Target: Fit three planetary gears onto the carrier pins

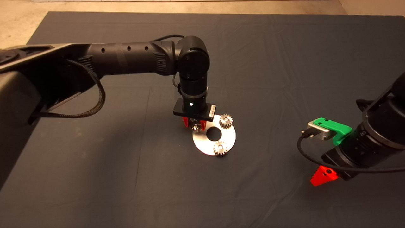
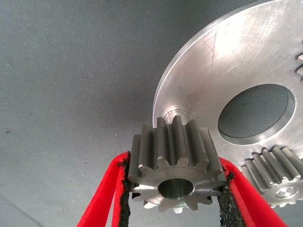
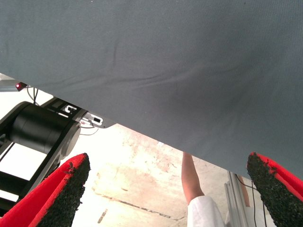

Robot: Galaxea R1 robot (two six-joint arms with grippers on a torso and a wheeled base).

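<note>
The fingers point(image 2: 105, 198) of the left gripper point(image 1: 193, 124) clamp the third gear point(image 2: 176, 171) above the free pin point(image 2: 176, 114) at frame centre; two gears point(image 1: 226, 121) sit on the disc point(image 1: 202, 143); the right gripper point(image 1: 322, 175) waits, spread wide, lower right.

The gear point(image 2: 177, 175) clamped in my left tool point(image 2: 173, 189) was dull machined metal with a smooth bore. The disc point(image 2: 227, 61) looked brushed and bright, faintly scratched. My tool's pads point(image 2: 124, 198) were rough black grit. The mat point(image 1: 284, 63) was matt woven cloth.
</note>
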